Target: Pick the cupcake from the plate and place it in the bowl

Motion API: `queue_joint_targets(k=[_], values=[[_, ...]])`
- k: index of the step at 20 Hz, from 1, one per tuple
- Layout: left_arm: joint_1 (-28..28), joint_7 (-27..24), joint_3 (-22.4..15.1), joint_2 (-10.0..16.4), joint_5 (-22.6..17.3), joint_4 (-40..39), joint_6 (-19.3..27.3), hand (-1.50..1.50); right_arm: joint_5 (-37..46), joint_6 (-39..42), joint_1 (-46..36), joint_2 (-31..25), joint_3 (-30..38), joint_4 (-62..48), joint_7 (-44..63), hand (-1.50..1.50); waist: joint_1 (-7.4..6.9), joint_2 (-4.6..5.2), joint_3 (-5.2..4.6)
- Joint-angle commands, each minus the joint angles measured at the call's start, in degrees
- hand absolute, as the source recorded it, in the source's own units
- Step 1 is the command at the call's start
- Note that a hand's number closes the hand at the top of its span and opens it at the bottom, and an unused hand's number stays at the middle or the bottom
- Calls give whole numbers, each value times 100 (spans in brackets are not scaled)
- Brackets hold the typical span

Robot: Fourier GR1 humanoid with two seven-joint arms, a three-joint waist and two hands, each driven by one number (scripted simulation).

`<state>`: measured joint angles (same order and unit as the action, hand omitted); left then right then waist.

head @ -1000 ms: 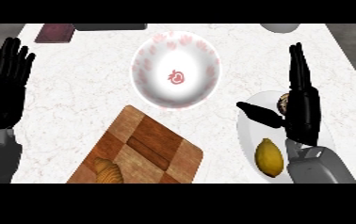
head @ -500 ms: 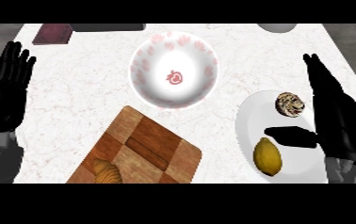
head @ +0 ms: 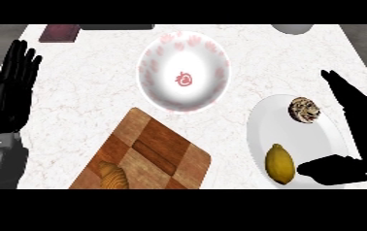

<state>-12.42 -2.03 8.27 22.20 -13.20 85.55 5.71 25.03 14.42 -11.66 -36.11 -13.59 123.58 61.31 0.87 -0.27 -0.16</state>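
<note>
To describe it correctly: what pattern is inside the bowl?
The bowl is white with red blotches and a red centre mark; head view.

Kitchen, by all signs; pale marble-look table (head: 79, 104) with faint pinkish veins fills view; white bowl (head: 208, 84) with red pattern inside stands at upper middle; white plate (head: 269, 125) at right carries cupcake (head: 305, 109) and lemon (head: 280, 163); chequered wooden chopping board (head: 158, 150) lies at lower middle, brown baked item (head: 111, 175) (bread or pastry, cannot tell which) on its near end.
</note>
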Motion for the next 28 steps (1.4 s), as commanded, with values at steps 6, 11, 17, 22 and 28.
queue_joint_targets(k=[6,11,17,22,28], values=[[-103,-167,213,90,-82,-269,-363,0,-290,515,372,-37,428,-332,94,-150,-52,26,15],[-102,367,-28,-128,192,281,28,0,-2,561,-4,312,329,-960,111,-150,-111,23,17],[126,-97,196,-171,159,58,-286,0,521,372,547,537,551,-1430,-716,-150,-93,25,16],[-226,-79,342,-108,256,-262,-366,0,1088,22,533,861,637,-2272,-1582,-150,-90,31,17],[-334,329,620,84,12,-98,-626,0,1016,249,619,957,933,-2150,-2073,-150,-90,24,16]])
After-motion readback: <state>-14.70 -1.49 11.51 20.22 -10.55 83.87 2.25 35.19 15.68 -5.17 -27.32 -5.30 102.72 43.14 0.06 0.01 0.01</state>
